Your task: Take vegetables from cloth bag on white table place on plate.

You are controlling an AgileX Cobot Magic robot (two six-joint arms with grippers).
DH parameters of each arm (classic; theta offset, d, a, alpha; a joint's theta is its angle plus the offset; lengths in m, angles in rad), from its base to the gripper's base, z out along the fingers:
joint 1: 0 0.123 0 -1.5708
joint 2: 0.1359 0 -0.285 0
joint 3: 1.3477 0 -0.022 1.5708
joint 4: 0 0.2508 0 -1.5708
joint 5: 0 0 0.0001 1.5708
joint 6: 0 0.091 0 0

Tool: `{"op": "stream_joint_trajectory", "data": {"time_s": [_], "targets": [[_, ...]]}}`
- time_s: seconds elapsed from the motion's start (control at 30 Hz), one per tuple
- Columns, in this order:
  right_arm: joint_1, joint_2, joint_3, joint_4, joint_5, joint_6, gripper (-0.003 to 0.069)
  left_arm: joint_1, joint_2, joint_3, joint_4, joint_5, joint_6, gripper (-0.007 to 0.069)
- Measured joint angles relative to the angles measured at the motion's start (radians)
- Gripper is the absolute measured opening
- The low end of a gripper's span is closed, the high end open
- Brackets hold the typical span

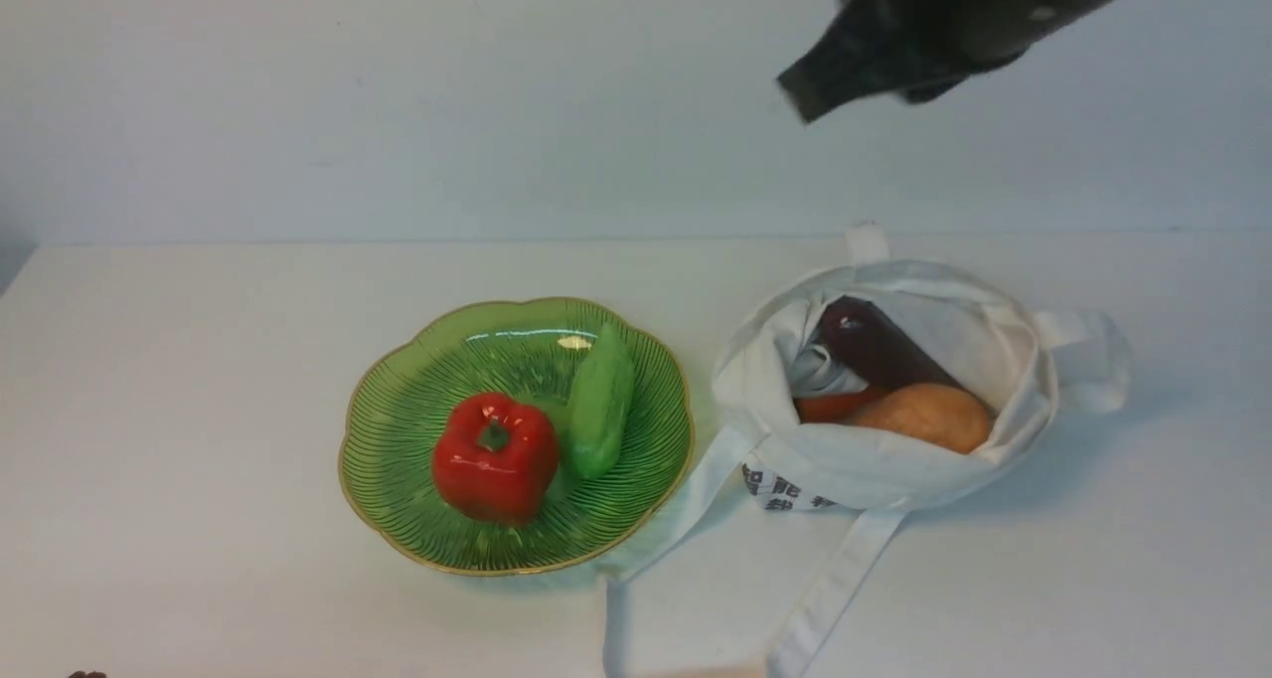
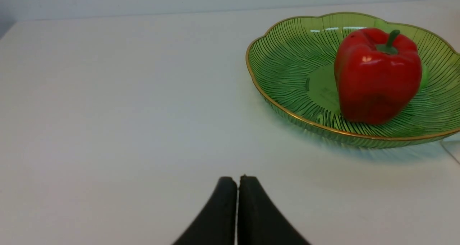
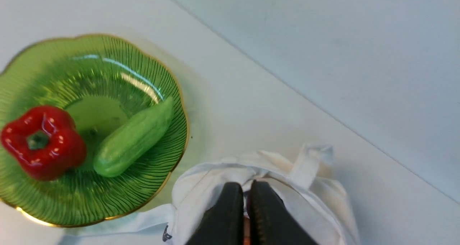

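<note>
- Cucumber (image 1: 599, 401) lay on the plate (image 1: 397, 380); eggplant (image 1: 879, 345) sat in the cloth bag (image 1: 855, 464).
- Right gripper (image 3: 246, 187) hovered over the bag, closed, empty; left gripper (image 2: 237, 180) likewise closed.
- Likely next: move away from the bag.

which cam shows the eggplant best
The front view: the eggplant lies in plain sight in the open bag. The right wrist view shows the bag, but the right fingers block its inside. The left wrist view shows no eggplant.
</note>
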State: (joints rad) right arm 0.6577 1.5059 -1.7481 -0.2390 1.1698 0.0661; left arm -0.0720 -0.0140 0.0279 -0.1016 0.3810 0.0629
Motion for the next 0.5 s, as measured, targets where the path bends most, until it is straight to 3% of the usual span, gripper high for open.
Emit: {"op": "stream_joint_trajectory", "data": {"time_s": [0.27, 0.5], "targets": [[0.000, -0.359, 0.040, -0.006, 0.089, 0.118, -0.0014, 0.000, 0.000, 0.000, 0.000, 0.000, 0.000, -0.0008], [0.000, -0.732, 0.384, -0.007, -0.043, 0.212, -0.0015, 0.000, 0.000, 0.000, 0.000, 0.000, 0.000, -0.0008]]}}
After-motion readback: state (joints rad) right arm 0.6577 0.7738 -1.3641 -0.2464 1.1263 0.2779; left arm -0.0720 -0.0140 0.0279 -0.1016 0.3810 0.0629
